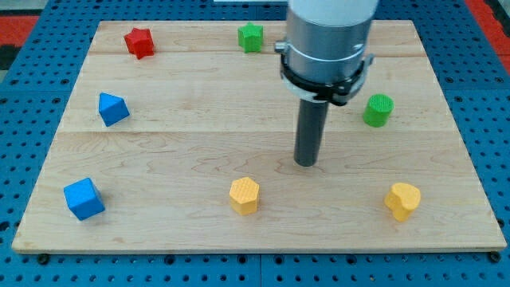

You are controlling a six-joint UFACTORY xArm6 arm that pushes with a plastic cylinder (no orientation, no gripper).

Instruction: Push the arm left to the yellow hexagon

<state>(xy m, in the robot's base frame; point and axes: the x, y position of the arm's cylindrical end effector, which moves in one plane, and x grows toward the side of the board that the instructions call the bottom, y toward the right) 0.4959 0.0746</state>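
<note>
The yellow hexagon [245, 194] lies near the board's bottom edge, at the middle. My tip [306, 163] rests on the wooden board [191, 119], up and to the right of the hexagon, with a clear gap between them. The arm's grey body comes down from the view's top.
A yellow heart-shaped block [402, 200] lies at the bottom right. A green cylinder [378, 110] sits right of the rod. A green star [250, 37] and a red star [139, 42] lie at the top. A blue triangular block [112, 108] and a blue cube [84, 198] lie at the left.
</note>
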